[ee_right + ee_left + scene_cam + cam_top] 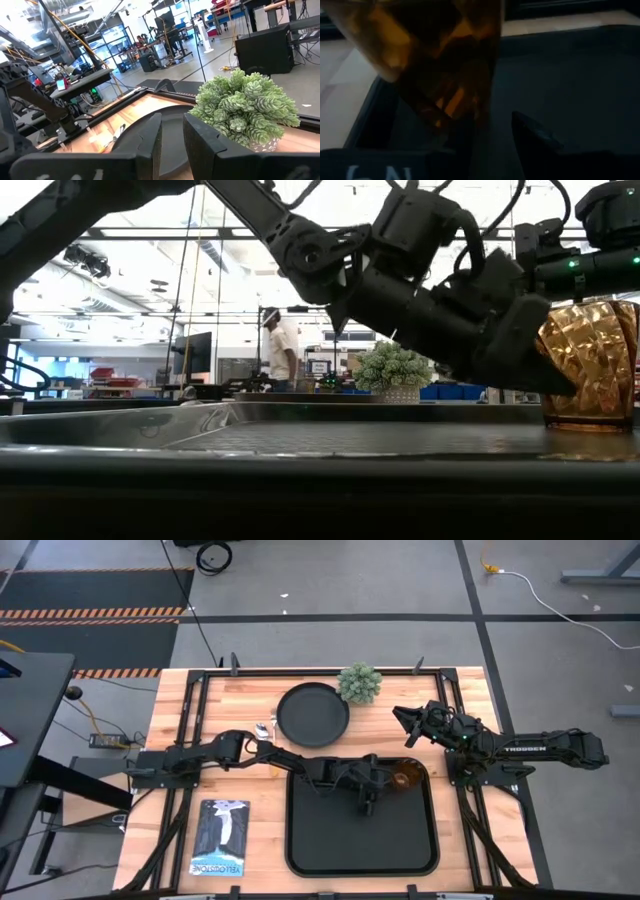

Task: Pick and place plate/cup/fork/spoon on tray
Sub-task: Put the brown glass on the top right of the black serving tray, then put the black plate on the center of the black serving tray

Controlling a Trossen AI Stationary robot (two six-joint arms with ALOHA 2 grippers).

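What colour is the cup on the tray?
Translucent amber-orange, faceted; the cup shows best in the low view.

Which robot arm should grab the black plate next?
Probably the left. The right gripper hangs still near the plate, beside the small plant. The left gripper is moving over the tray by the cup.
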